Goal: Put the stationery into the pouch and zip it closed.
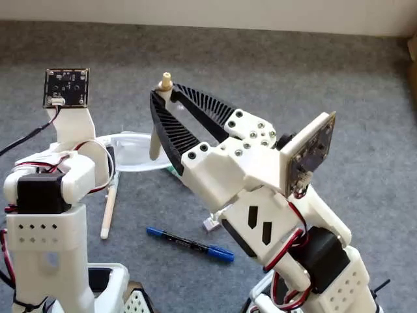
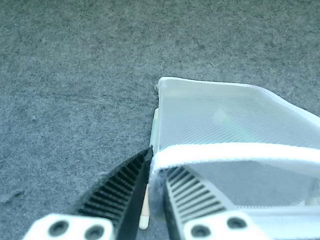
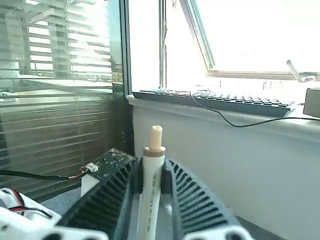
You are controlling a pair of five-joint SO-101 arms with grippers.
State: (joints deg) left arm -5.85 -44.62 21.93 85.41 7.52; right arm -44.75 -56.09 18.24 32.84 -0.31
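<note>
Quick progress check: we're honestly near the start on this one. Our left gripper (image 2: 154, 162) has its jaws pinched together on the rim of the pouch (image 2: 225, 120) and is holding that lip up, so the mouth looks open to us. The pouch sits on the grey surface (image 1: 293, 78) over at the left, right by the left arm (image 1: 45, 195). We can't make out anything inside the mesh, so our guess is nothing's gone in yet. Our right gripper (image 1: 165, 91) is up in the air, jaws clamped on a cream pen (image 1: 157, 134) that stands nearly upright. Its lower end hangs by the right end of the pouch, over it or just beside it, we can't tell which. So that's item one, in hand but not in. Lying out on the table are a blue pen (image 1: 189, 244) near the middle front, a wooden pencil (image 1: 109, 210) at the left alongside the left arm, and a small white bit (image 1: 211, 225) just beyond the blue pen (an eraser maybe, too small to tell). There's also something green (image 1: 171, 171) peeking out by the pouch's right end. Zipping it shut comes after all that, so not done either.
</note>
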